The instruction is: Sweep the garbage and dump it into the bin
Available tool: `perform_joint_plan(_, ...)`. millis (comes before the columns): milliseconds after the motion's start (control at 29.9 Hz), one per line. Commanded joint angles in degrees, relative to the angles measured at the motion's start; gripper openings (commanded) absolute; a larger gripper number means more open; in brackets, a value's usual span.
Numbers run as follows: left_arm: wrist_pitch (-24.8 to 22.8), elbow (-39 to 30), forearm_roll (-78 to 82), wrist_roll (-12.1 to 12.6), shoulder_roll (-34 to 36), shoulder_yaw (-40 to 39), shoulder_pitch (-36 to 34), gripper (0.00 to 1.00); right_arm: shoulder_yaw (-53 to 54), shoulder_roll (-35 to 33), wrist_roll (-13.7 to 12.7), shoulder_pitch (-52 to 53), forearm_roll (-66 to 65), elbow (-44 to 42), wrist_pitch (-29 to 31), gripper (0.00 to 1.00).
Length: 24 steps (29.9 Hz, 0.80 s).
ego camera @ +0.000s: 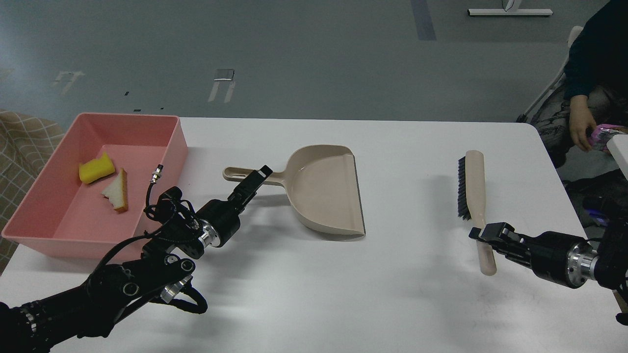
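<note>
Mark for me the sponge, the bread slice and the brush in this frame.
sponge (pixel 96 168): head view, middle of its yellow top, inside the pink bin.
bread slice (pixel 117 190): head view, white face beside the tan crust.
brush (pixel 476 184): head view, beige back above the bristles.

Robotics lab or test room, bare grey floor with tape marks (pixel 222 84), plain white rectangular desk (pixel 402 274), seated onlooker (pixel 588 73) at the edge

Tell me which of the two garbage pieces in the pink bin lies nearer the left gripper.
The bread slice, white with tan crust. It lies closer to the left gripper than the yellow sponge, which sits farther left in the bin.
</note>
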Motion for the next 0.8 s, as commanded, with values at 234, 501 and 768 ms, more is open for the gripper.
perform_joint_plan(234,-0.2,-1.5,0.3,-2.6,1.2,0.0,1.1,0.98,-0.1,0.0,-0.3,0.5,3.6,-0.3,3.3,0.04)
perform_joint_plan(501,-0.7,-3.8,0.3,-3.9,4.1,-0.1,2.3,0.98,-0.1,0.0,-0.7,0.6,3.7,-0.1,3.3,0.35)
perform_joint_plan(768,-0.8,-5.4,0.2,-3.9,5.6,-0.3,2.3,0.98,0.0,-0.7,-1.2,0.6,3.7,0.5,3.1,0.73)
